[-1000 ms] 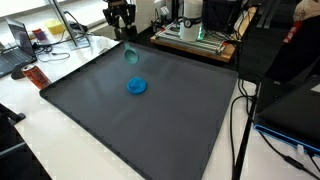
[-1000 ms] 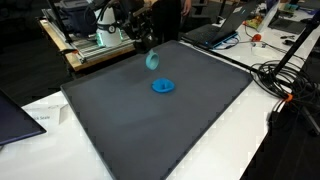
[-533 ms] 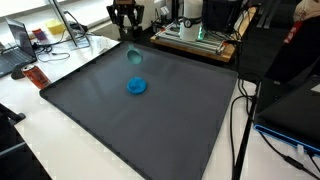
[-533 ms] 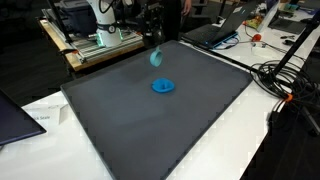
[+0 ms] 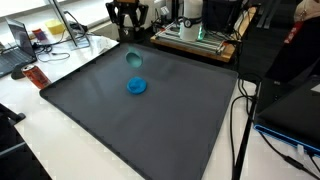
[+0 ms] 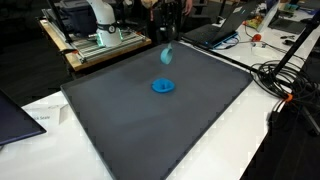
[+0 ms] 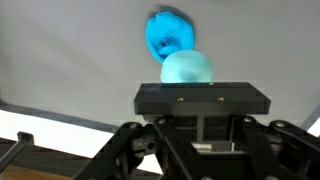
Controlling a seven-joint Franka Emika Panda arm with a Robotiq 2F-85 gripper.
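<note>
Gripper (image 6: pixel 168 45) clamped tight on pale teal object (image 6: pixel 167 57), its long axis hanging vertical

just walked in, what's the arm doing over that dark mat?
The arm's gripper is shut on a small pale teal object and holds it above the dark mat, near the edge where the arm stands. A round blue piece lies flat on the mat, apart from the held object. In the wrist view it shows just beyond the fingers. The teal object looks like a cup.
</note>
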